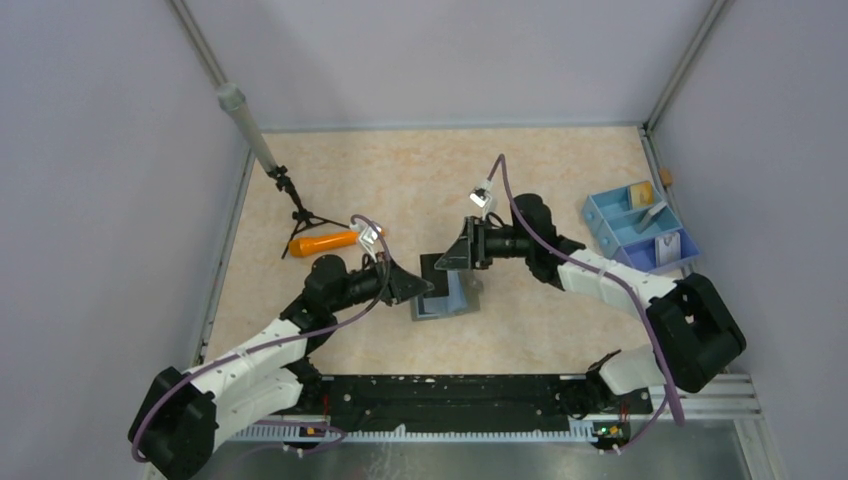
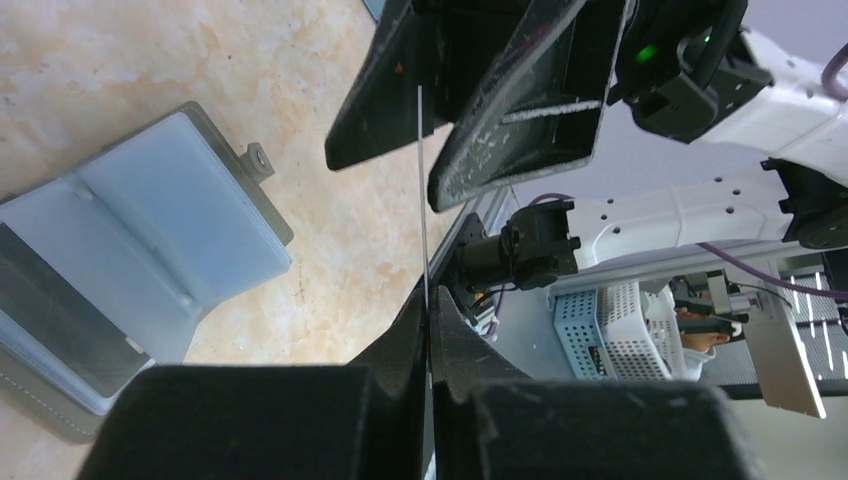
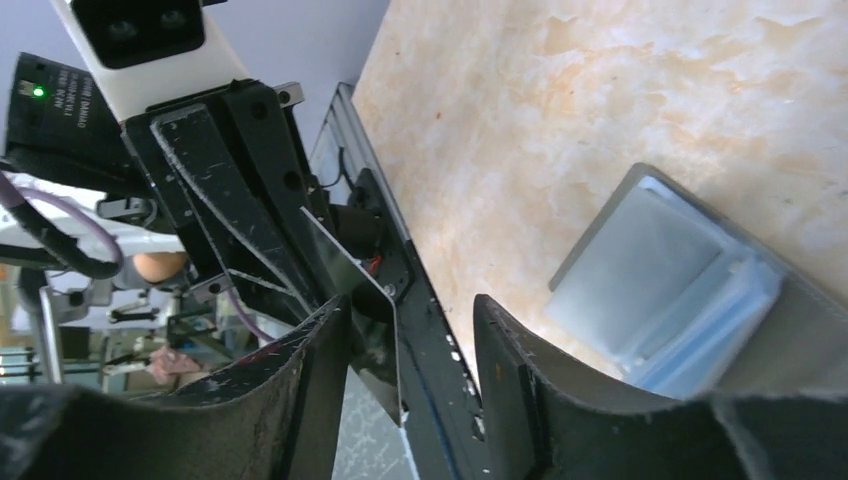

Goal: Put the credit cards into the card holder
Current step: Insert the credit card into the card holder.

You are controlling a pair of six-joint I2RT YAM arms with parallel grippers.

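The card holder point(image 1: 446, 300) lies open on the table's middle, its light blue lining up; it also shows at the left in the left wrist view point(image 2: 150, 235) and at the right in the right wrist view point(image 3: 660, 275). Just above it, my left gripper point(image 1: 416, 287) point(image 2: 428, 300) is shut on a thin black credit card point(image 1: 437, 266), which appears edge-on as a line point(image 2: 423, 190). My right gripper point(image 1: 462, 254) point(image 3: 408, 305) faces it, open. Its fingers point(image 2: 520, 110) straddle the far edge of the card point(image 3: 375, 330) without pinching it.
An orange carrot-shaped stick point(image 1: 322, 242) lies at the left beside a small black tripod point(image 1: 300, 215) with a grey pole. A blue and lilac compartment tray point(image 1: 640, 232) stands at the right edge. The black rail point(image 1: 450, 390) runs along the near edge.
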